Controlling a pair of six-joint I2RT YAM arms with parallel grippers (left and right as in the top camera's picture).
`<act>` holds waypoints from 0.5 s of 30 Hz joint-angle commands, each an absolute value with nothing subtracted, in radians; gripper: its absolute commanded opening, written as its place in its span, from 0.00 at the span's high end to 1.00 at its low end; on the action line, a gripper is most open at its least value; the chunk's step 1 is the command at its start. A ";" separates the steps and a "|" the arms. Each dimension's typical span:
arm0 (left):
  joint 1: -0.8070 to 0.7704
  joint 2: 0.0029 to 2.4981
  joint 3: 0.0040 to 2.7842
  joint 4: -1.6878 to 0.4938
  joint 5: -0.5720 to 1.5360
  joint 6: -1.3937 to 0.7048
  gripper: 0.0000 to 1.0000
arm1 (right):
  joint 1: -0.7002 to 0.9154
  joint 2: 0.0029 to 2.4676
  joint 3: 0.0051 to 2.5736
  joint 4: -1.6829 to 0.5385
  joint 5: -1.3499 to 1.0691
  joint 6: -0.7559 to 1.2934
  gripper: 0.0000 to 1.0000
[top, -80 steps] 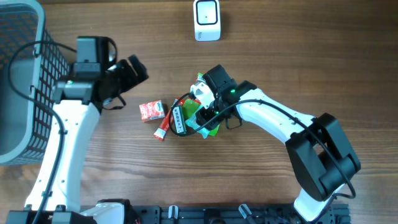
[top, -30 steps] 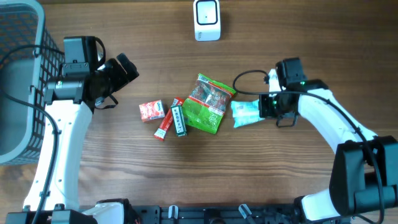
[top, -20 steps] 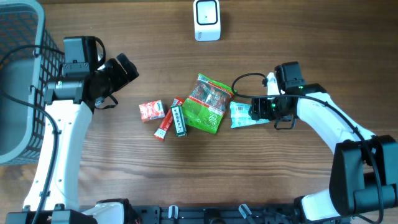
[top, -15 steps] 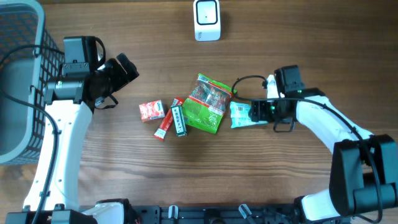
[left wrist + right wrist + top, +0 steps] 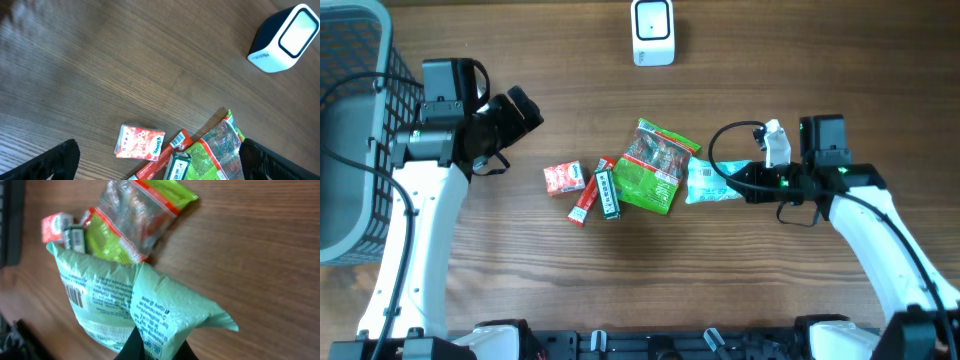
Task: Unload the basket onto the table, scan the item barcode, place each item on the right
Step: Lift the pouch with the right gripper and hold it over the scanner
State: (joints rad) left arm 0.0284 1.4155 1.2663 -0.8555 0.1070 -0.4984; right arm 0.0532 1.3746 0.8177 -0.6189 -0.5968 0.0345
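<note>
My right gripper (image 5: 745,182) is shut on the right end of a mint-green packet (image 5: 708,183), just right of the pile at the table's middle. In the right wrist view the packet (image 5: 115,300) fans out from my pinched fingers (image 5: 134,347), and its barcode (image 5: 75,296) shows on the left side. The white scanner (image 5: 653,32) stands at the table's far edge, well apart from the packet. My left gripper (image 5: 520,112) hangs open at the left, above and left of the pile, with nothing between its fingers (image 5: 60,160).
A green snack bag (image 5: 655,167), a dark green box (image 5: 607,194), a red stick pack (image 5: 586,203) and a red tissue pack (image 5: 564,178) lie together at the centre. A wire basket (image 5: 350,140) stands at the left edge.
My right gripper slid right to the mint-green packet, opened briefly and shut on its end, while the arm swung round to the right. The left arm has not moved.
</note>
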 commanded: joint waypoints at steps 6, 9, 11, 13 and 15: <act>0.032 1.421 1.268 -0.853 0.119 -0.479 0.00 | 0.052 1.319 0.818 -0.666 -0.788 0.000 0.96; 0.032 1.421 1.268 -0.853 0.118 -0.479 0.00 | 0.052 1.319 0.818 -0.667 -0.787 0.004 0.96; 0.032 1.421 1.268 -0.853 0.119 -0.478 0.00 | 0.052 1.319 0.818 -0.667 -0.787 0.034 0.96; 0.032 1.421 1.268 -0.853 0.118 -0.479 0.00 | 0.052 1.319 0.818 -0.667 -0.784 0.052 0.96; 0.032 1.421 1.268 -0.853 0.119 -0.479 0.00 | 0.052 1.319 0.818 -0.667 -0.772 0.033 0.96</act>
State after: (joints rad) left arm 0.0284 1.4155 1.2663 -0.8555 0.1070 -0.4984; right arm 0.0532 1.3373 0.8177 -0.6727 -0.7406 0.0399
